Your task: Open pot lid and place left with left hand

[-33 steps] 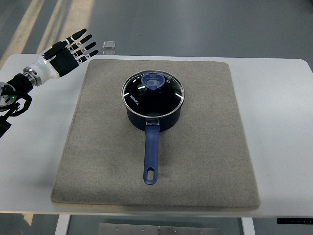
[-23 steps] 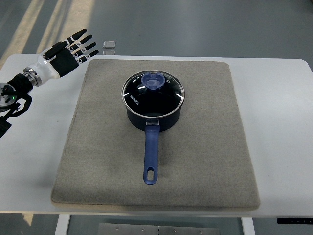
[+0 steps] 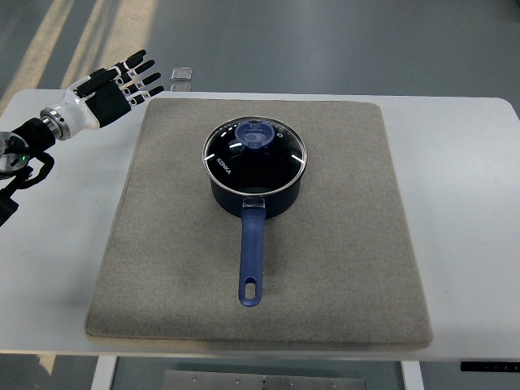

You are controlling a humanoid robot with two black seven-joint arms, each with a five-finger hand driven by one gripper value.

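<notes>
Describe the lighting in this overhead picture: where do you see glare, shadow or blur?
Top view: lighting is even and soft; small white glints of glare sit on the glass lid near its blue knob; the saucepan throws only a faint shadow on the grey mat; pale light stripes cross the floor at upper left; the left hand looks sharp, unblurred.

- The pot (image 3: 255, 172) stands alone near the middle of the grey mat (image 3: 341, 268), with bare mat on every side.
- Its long handle (image 3: 251, 256) juts toward the near edge, blocking a low pass there.
- The mat's left strip and the white table (image 3: 69, 244) beside it lie free.
- The left hand (image 3: 114, 88) hovers with spread fingers over the far left corner, well apart from the pot.
- A small clear block (image 3: 182, 75) sits at the far edge.
</notes>
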